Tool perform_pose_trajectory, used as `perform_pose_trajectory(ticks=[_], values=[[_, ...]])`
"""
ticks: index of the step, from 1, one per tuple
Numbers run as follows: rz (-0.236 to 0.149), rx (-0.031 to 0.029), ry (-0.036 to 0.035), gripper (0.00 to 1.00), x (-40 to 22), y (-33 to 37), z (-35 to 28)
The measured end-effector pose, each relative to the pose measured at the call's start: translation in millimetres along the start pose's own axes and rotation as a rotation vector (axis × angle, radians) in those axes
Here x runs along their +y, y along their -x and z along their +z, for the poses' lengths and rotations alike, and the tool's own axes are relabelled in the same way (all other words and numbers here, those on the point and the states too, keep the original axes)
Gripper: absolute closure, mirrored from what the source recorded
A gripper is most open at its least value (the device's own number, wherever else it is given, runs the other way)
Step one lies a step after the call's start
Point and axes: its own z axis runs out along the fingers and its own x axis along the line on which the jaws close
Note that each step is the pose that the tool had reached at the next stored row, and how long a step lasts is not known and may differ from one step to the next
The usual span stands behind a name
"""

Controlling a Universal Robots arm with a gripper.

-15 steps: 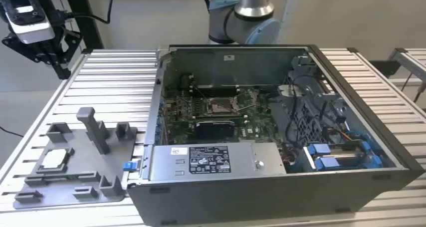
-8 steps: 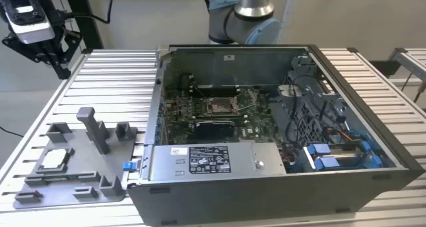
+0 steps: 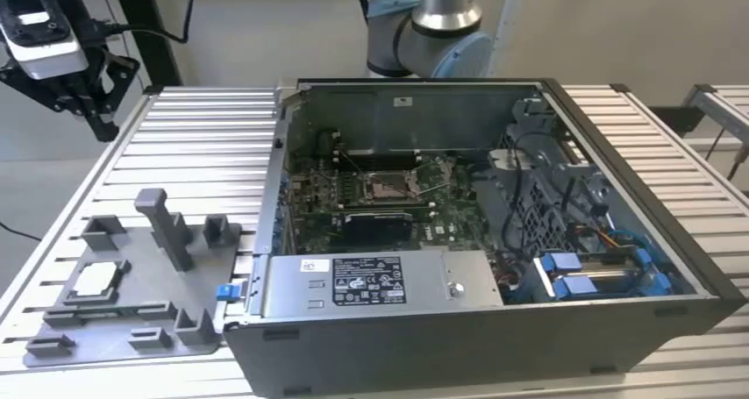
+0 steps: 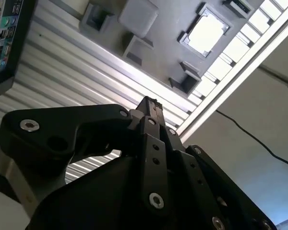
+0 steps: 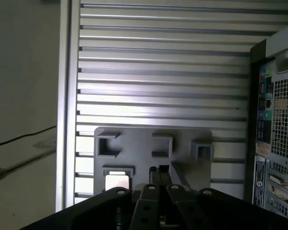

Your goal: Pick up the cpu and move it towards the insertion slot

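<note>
The cpu (image 3: 96, 279) is a pale square chip lying flat in a pocket of the grey tray (image 3: 139, 287) on the exterior view's left. It also appears in both wrist views, as the cpu (image 4: 205, 33) and the cpu (image 5: 116, 182). My gripper (image 3: 100, 123) hangs high over the table's far left corner, well above and away from the tray. Its black fingers (image 4: 151, 108) meet in a narrow tip with nothing between them. The insertion slot (image 3: 388, 186) is a metal-framed socket on the green board inside the open computer case (image 3: 468, 302).
Grey posts and blocks (image 3: 164, 224) stand up from the tray beside the cpu. The case's wall (image 3: 275, 197) rises between the tray and the slot. Cables and blue parts (image 3: 585, 267) crowd the case's right side. The slatted table (image 5: 158, 72) ends at an edge rail (image 5: 69, 96).
</note>
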Motion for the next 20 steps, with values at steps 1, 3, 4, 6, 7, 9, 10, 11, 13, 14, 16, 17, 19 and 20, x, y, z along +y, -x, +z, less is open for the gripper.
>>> perform_pose_trajectory(ticks=[1, 3, 4, 6, 7, 9, 10, 11, 13, 14, 16, 17, 19, 20], values=[[0.000, -0.0001, 0.0001, 1.00, -2.5, -2.4, 0.0], [0.000, 0.0002, 0.0000, 1.00, -8.0, -6.8, -0.4], [0.000, 0.0001, 0.0001, 1.00, -10.8, -8.8, -0.4], [0.000, 0.0000, 0.0001, 1.00, -17.0, -12.7, -0.6], [0.000, 0.0001, 0.0001, 1.00, -20.1, -14.7, -0.8], [0.000, 0.0000, 0.0001, 1.00, -26.9, -18.7, -0.9], [0.000, 0.0000, 0.0001, 1.00, -30.2, -20.5, -1.1], [0.000, 0.0000, 0.0001, 1.00, -33.3, -22.2, -1.1], [0.000, 0.0000, 0.0001, 1.00, -39.3, -25.8, -1.3], [0.000, 0.0001, 0.0000, 1.00, -42.2, -27.8, -1.4], [0.000, 0.0000, 0.0001, 1.00, -46.3, -31.9, -1.4], [0.000, 0.0000, 0.0000, 1.00, -47.3, -34.1, -1.4], [0.000, 0.0000, 0.0001, 1.00, -49.0, -38.0, -1.3], [0.000, 0.0001, 0.0000, 1.00, -49.5, -39.9, -1.3]])
